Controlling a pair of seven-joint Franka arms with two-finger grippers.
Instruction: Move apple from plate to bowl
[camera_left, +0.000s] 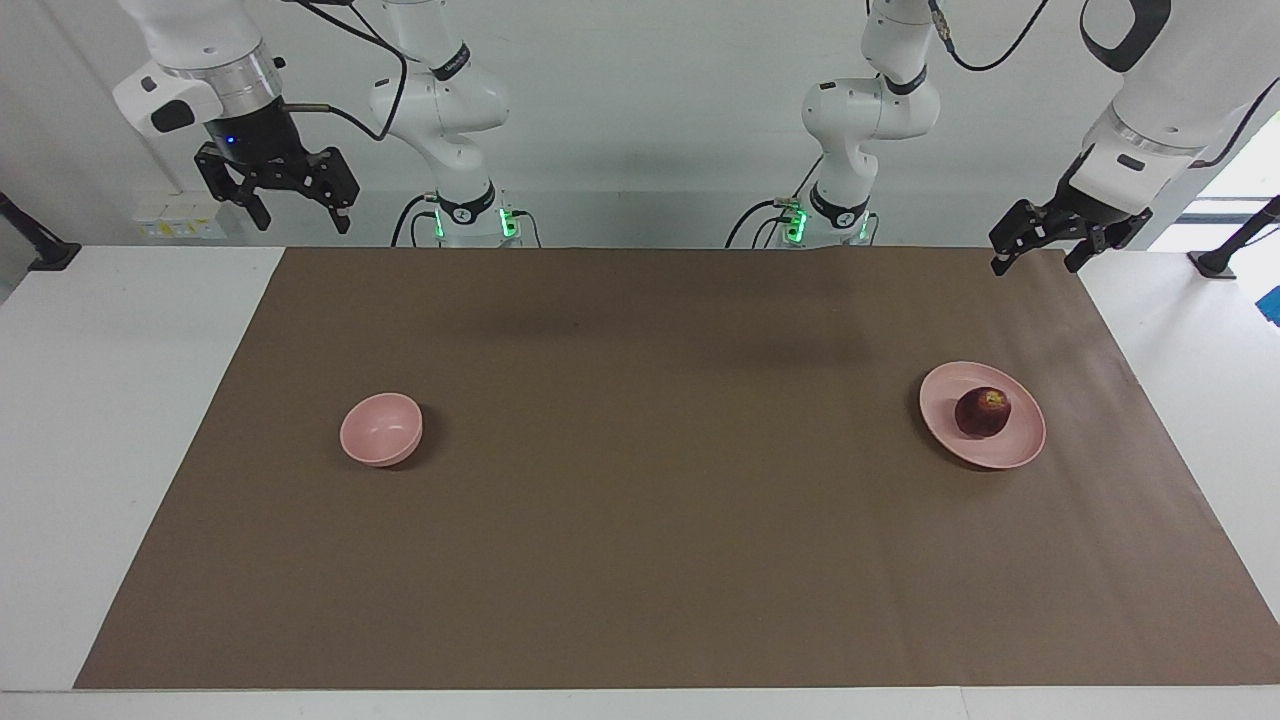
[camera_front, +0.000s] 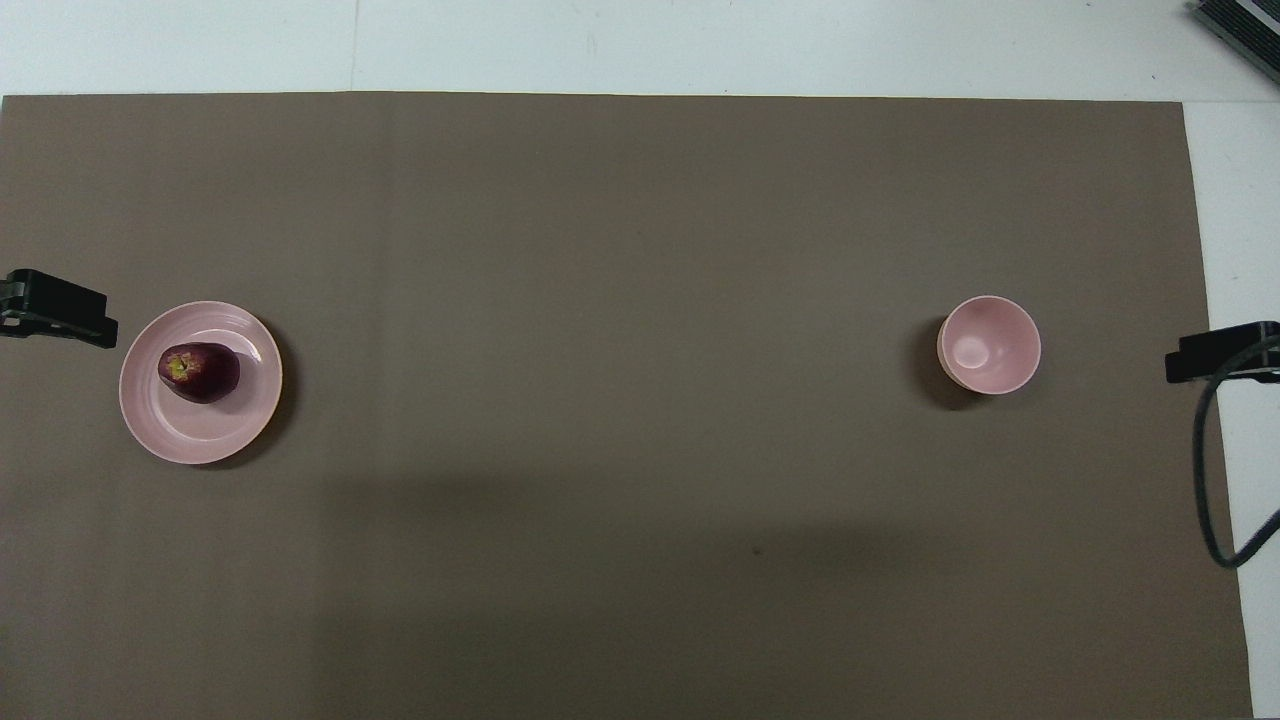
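Observation:
A dark red apple with a yellowish stem patch lies on the flat pink plate toward the left arm's end of the table. The small deep pink bowl stands upright and holds nothing, toward the right arm's end. My left gripper hangs open in the air over the mat at its own end, apart from the plate. My right gripper hangs open above the table's edge at its own end, well clear of the bowl. The overhead view shows only dark fingertips at its two sides.
A brown mat covers most of the white table. A grey cable loops down at the right arm's end. The two arm bases stand at the robots' edge.

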